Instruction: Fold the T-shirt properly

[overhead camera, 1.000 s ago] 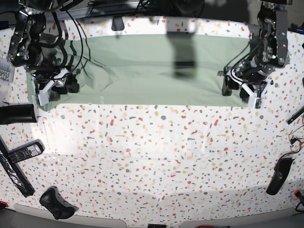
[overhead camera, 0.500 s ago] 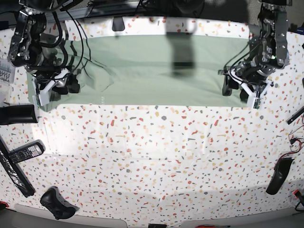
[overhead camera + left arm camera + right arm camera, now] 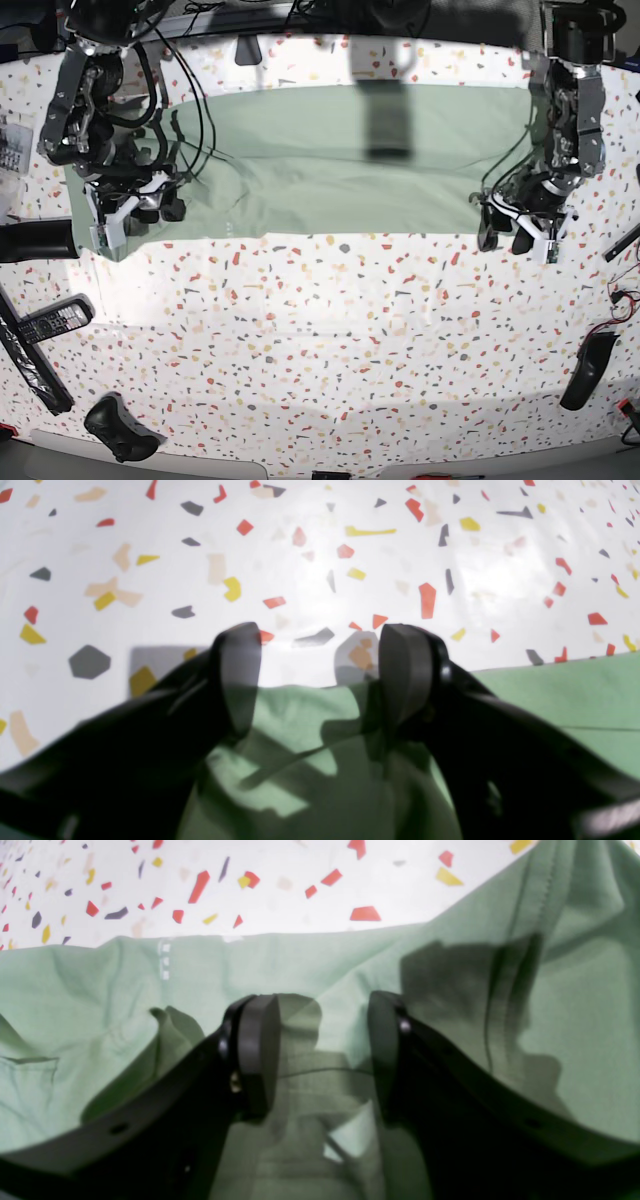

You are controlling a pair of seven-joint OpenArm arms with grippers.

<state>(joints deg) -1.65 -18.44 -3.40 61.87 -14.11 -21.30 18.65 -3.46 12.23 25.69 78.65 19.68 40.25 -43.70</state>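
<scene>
The T-shirt [image 3: 340, 160] lies spread across the upper half of the table [image 3: 330, 350], both grippers at its near hem. The left gripper [image 3: 518, 232], jaws apart, straddles a corner and may miss it; the right gripper [image 3: 140, 210], jaws apart over rumpled cloth, may pinch several layers.

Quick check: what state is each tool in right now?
Left tool: open, at the T-shirt edge, holding nothing.
Right tool: open over the shirt, nothing gripped.
</scene>
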